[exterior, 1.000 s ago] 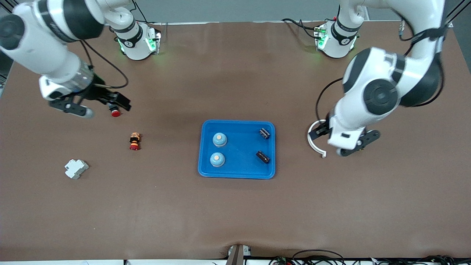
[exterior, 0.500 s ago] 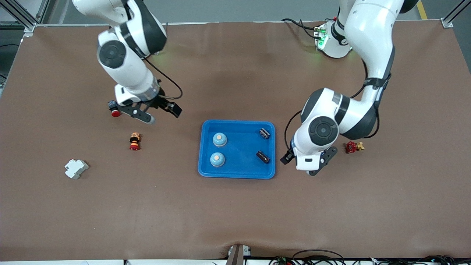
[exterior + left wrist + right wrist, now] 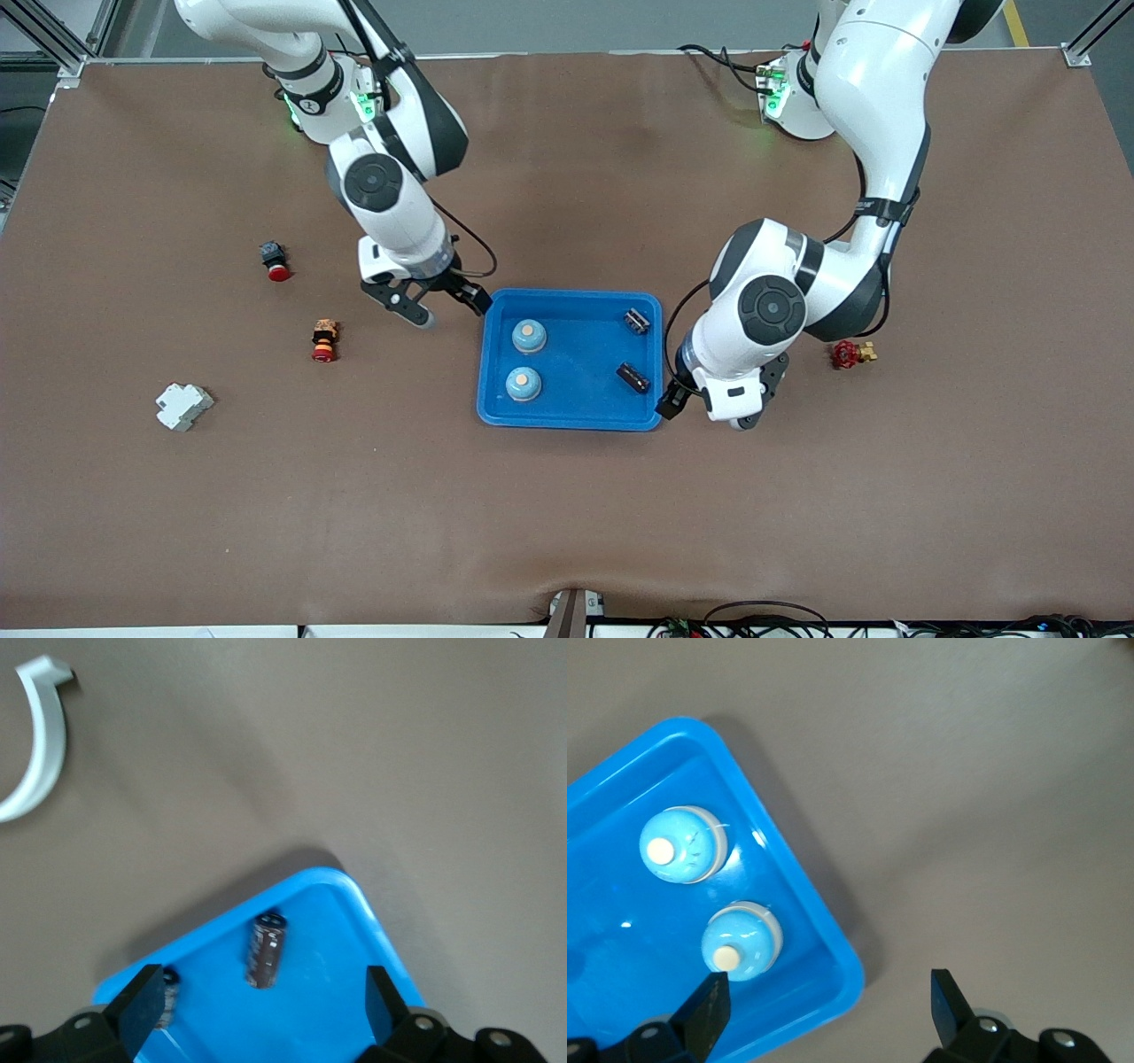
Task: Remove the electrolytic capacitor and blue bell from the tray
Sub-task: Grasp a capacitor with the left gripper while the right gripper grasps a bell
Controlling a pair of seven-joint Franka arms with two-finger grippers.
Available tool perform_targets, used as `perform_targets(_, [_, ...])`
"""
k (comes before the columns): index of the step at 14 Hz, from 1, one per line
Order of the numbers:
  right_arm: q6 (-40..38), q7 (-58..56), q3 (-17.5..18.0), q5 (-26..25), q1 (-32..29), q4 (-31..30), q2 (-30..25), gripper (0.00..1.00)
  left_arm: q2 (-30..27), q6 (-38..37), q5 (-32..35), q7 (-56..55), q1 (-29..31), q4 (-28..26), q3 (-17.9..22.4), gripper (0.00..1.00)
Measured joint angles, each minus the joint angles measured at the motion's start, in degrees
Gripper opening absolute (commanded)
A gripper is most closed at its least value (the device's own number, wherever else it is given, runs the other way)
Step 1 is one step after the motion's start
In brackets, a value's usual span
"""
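Blue tray [image 3: 571,416], lt-blue bells [image 3: 529,335].

High front; wrists over tray [image 3: 656,425]

table [image 3: 567,514] | on it: blue tray [image 3: 569,423], white breaker [image 3: 183,406], two red buttons [image 3: 274,261], red valve [image 3: 850,354]

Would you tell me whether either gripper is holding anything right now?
Nothing is held: the left gripper and the right gripper are both open and empty.
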Motion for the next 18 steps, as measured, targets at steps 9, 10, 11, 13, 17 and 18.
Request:
perform_targets(9, [0.1,4.1,0.0,0.0,1.5,14.1,15.8,1.0,4.9,5.4,0.0,-2.4,-3.8,0.0,0.0,1.0])
perform_targets(10, [0.1,4.8,0.0,0.0,1.6,14.9,16.6,1.0,5.4,5.9,0.0,-2.4,-3.8,0.0,0.0,1.0])
perform_targets(11, [0.1,5.5,0.0,0.0,1.7,15.7,17.4,1.0,5.9,6.5,0.0,-2.6,-3.9,0.0,0.0,1.0])
perform_targets(13, [0.0,6.0,0.0,0.0,1.8,16.9,18.6,1.0,7.1,7.6,0.0,-3.6,-4.1,0.0,0.0,1.0])
perform_targets(17, [0.0,7.4,0.0,0.0,1.9,17.7,20.2,1.0,8.8,9.4,0.0,-3.8,-4.3,0.0,0.0,1.0])
perform_targets(18, [0.0,7.8,0.0,0.0,2.1,17.8,20.5,1.0,9.1,10.0,0.0,-3.8,-4.3,0.0,0.0,1.0])
